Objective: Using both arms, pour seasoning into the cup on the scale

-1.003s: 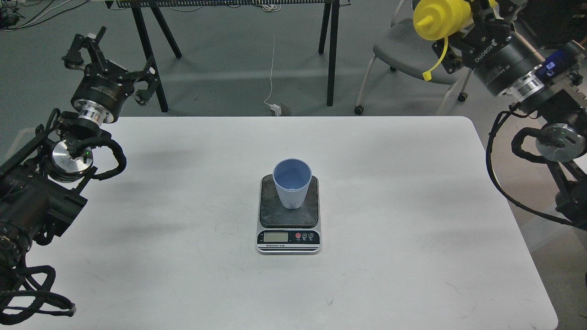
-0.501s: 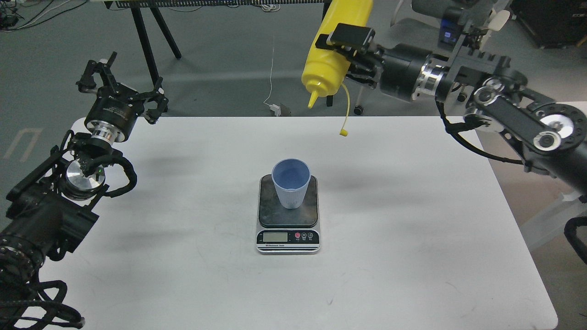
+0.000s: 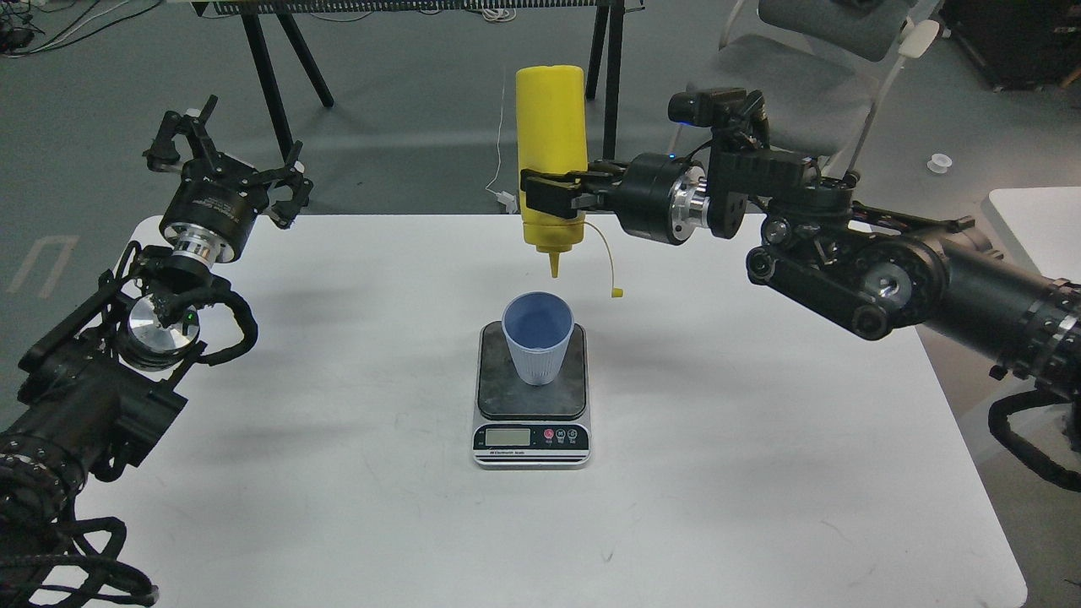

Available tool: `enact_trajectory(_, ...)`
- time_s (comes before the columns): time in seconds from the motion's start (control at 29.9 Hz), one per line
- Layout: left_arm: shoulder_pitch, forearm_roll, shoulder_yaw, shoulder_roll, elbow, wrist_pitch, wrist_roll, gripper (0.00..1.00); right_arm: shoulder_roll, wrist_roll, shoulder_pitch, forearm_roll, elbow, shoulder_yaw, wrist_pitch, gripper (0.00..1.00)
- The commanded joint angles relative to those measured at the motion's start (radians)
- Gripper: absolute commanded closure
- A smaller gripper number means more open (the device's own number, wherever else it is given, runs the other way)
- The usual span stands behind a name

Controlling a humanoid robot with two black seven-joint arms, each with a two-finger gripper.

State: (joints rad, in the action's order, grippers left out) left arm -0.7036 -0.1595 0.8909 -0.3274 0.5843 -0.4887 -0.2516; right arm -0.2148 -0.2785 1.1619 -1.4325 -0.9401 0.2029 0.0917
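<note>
The bright yellow plastic squeeze bottle of seasoning (image 3: 551, 152) is held by the right black claw gripper (image 3: 551, 201), which comes in from the right side at the end of the right black arm (image 3: 844, 245). The two fingers are clamped on the lower part of the bottle body, just above the nozzle shoulder, one finger in front and the other behind it.

The bottle is upside down. Its long axis is close to vertical, with the flat bottom at the top and the pointed nozzle (image 3: 555, 268) directed straight downward. The small tethered cap (image 3: 618, 292) hangs free on its thin yellow strap, to the right of the nozzle.

Under the nozzle stands the light blue ribbed plastic cup (image 3: 538, 342), upright, with its mouth open to the top. The nozzle tip is above the rim of the cup and does not touch it. Inside the cup only the blue bottom shows; whether it holds any seasoning, I cannot tell. The cup stands on the dark weighing plate of the flat rectangular kitchen scale (image 3: 531, 405), which lies in the middle of the white table (image 3: 760, 473).

The left black claw gripper (image 3: 221, 165) is spread open and holds nothing. It hovers at the far left corner of the table, well apart from the cup and the bottle.
</note>
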Motion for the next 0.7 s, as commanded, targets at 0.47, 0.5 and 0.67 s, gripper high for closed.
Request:
enact_trajectory(0.47,0.0,0.001,0.0,-0.001,0.0,0.0,0.0,0.01,0.115,0.001,-0.054,-0.023,0.127,-0.096,-0.167,0.58)
enact_trajectory(0.5,0.0,0.0,0.0,-0.001,0.0,0.0,0.0,0.01,0.115,0.001,-0.056,-0.023,0.127,-0.096,-0.167,0.58)
enact_trajectory(0.67,0.0,0.0,0.0,-0.002,0.0,0.0,0.0,0.01,0.114,0.001,-0.056,-0.013,0.123,-0.083,-0.165,0.58)
